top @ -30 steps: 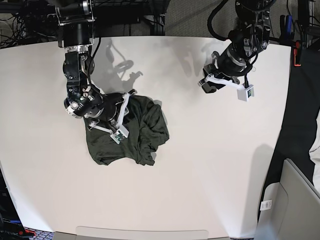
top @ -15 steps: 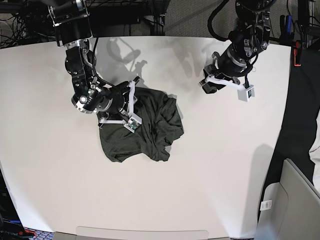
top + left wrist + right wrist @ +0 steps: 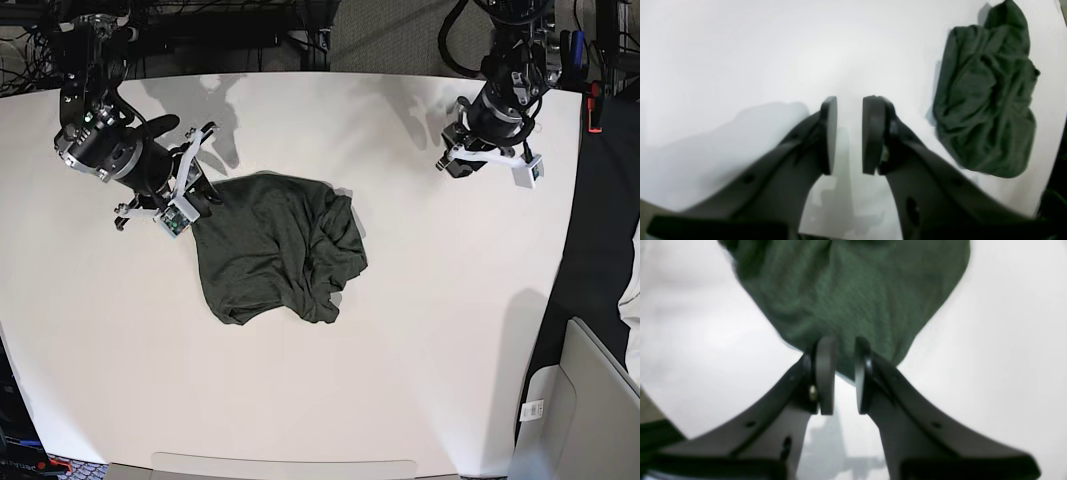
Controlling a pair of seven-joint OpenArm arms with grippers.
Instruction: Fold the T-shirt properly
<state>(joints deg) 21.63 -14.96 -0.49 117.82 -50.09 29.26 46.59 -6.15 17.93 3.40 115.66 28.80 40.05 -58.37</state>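
The dark olive T-shirt (image 3: 270, 250) lies crumpled on the white table (image 3: 430, 320), left of centre, with folds bunched along its right side. My right gripper (image 3: 205, 195) is at the shirt's upper left corner. In the right wrist view the fabric (image 3: 853, 290) tapers down behind the pads of that gripper (image 3: 839, 343), which is above it, holding nothing. My left gripper (image 3: 452, 165) hovers over bare table at the back right, well apart from the shirt. In the left wrist view its jaws (image 3: 849, 103) stand a little apart with nothing between them, and the shirt (image 3: 983, 100) lies off to the upper right.
A grey container (image 3: 585, 400) sits past the table's right front corner. Dark floor runs along the table's right edge (image 3: 575, 230). Cables and rig frames (image 3: 260, 35) crowd the back edge.
My right arm has swung back and to the left, rising as it went, and the shirt lies much as before. My left arm has shifted slightly right and back.
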